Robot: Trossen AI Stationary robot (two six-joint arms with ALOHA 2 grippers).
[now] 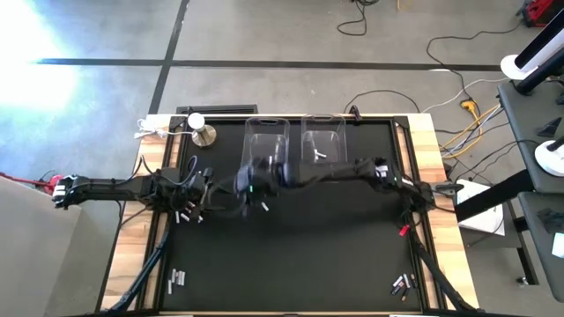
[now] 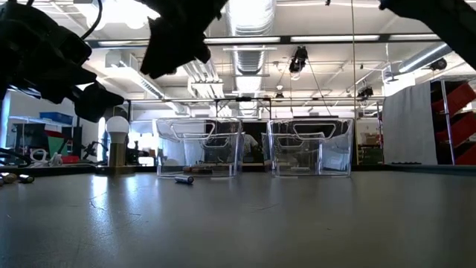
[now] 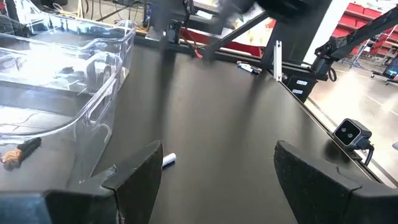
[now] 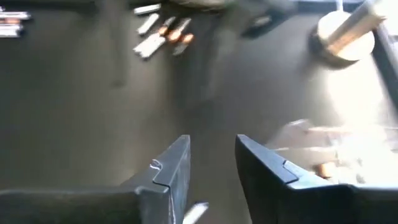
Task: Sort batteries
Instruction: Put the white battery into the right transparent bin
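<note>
step: mid-sort, reaching for next cell | right gripper (image 4: 211, 165) jaws narrow, empty, above white battery (image 1: 264, 207) beside left bin (image 1: 265, 132) | left gripper (image 3: 214, 168) jaws wide, waiting | next: descend, close

The desk (image 1: 335, 246) had a matte black top framed by pale striped wood. On it stood two clear, colourless plastic bins (image 1: 265, 139). Beside the left bin sat a white bulb on a round brass-coloured metal base (image 1: 204, 135). The small cylindrical batteries (image 4: 163, 32) were white, some with orange-red ends. Both arms and each tool (image 3: 214, 180) were dark, nearly black.
</note>
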